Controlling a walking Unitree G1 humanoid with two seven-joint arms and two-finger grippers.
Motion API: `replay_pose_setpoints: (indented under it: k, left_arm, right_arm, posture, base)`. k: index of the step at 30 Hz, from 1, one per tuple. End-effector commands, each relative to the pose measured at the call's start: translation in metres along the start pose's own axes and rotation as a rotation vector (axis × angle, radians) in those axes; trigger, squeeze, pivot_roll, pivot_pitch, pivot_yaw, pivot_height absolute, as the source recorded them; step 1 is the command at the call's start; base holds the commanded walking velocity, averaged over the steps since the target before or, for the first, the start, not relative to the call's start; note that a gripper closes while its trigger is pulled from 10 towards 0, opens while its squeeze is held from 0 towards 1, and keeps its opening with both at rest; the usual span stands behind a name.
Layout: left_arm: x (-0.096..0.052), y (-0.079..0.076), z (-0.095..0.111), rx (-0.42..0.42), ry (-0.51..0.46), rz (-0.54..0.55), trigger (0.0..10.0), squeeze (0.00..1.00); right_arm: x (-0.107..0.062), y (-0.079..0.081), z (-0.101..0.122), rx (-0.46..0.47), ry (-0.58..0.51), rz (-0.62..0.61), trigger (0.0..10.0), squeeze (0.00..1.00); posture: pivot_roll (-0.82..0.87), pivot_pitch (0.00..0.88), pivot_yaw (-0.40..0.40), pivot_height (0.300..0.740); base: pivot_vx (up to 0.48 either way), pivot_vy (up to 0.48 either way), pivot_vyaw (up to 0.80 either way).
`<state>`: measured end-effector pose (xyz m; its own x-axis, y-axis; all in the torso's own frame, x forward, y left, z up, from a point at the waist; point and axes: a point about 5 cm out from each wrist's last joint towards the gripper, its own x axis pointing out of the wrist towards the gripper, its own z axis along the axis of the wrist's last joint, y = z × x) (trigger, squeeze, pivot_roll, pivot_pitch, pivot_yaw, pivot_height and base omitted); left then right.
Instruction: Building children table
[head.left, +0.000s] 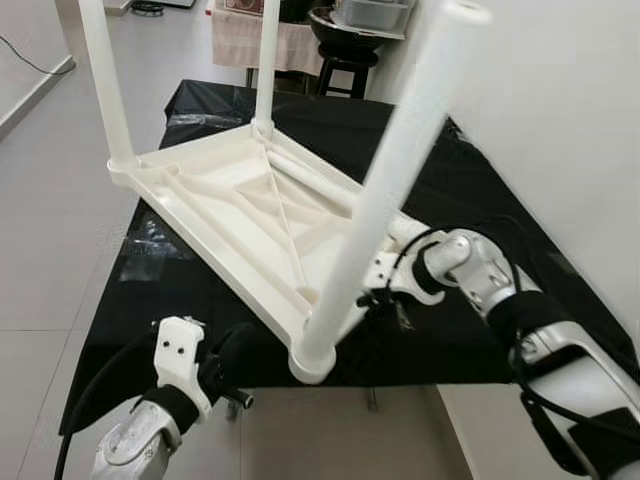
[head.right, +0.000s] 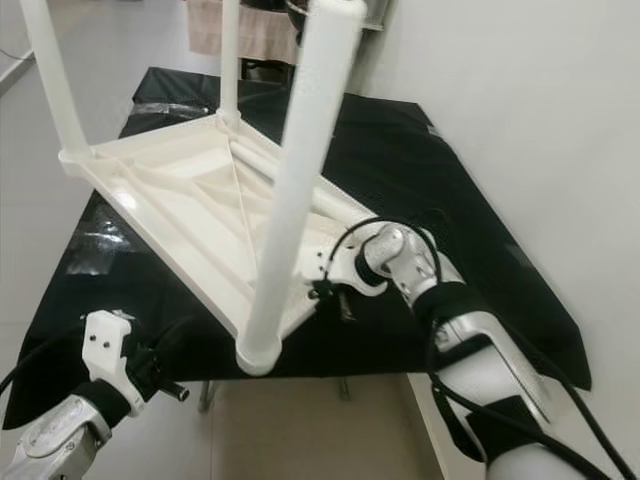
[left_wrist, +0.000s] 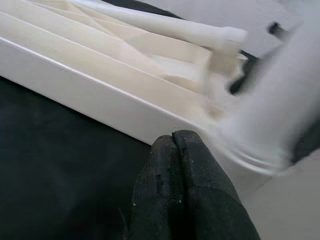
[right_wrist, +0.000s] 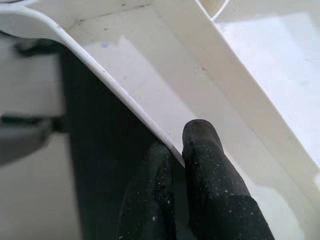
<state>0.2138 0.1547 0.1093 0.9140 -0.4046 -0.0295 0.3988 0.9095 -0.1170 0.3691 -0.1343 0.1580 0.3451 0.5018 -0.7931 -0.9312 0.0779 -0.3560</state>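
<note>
A white plastic children's table (head.left: 240, 205) lies upside down on a black-covered table (head.left: 480, 190). Three legs stand up from its corners: the near leg (head.left: 385, 180), a far left leg (head.left: 105, 80) and a far leg (head.left: 268, 60). Another white leg (left_wrist: 165, 25) lies loose across the underside. My right gripper (right_wrist: 175, 145) is shut on the tabletop's rim (right_wrist: 100, 70) at the right side, one finger inside and one outside. My left gripper (left_wrist: 172, 137) is shut and holds nothing, its tips close to the tabletop's side wall (left_wrist: 95, 92) near the near corner.
A black stool (head.left: 345, 62) with a dark bowl stands behind the table, beside a cloth-draped stand (head.left: 240, 40). A white wall (head.left: 560, 120) runs along the right. Tiled floor (head.left: 50, 200) lies to the left and in front.
</note>
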Motion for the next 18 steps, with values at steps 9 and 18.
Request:
replay_pose_setpoints:
  k: [9,18]
  left_arm:
    - [0.001,-0.003,-0.002,-0.001,0.004,-0.004,10.0,0.0]
    - [0.0,-0.003,-0.002,-0.009,0.005,-0.002,10.0,0.0]
  right_arm:
    - [0.01,-0.013,0.013,0.103,-0.019,-0.148,0.0,0.0]
    - [-0.003,0.009,-0.005,0.01,-0.001,0.072,0.0,0.0]
  posture:
    - [0.07,0.106,-0.162,0.74]
    - [0.06,0.116,-0.159,0.74]
  base:
    - [0.0,0.0,0.0]
    - [0.0,0.0,0.0]
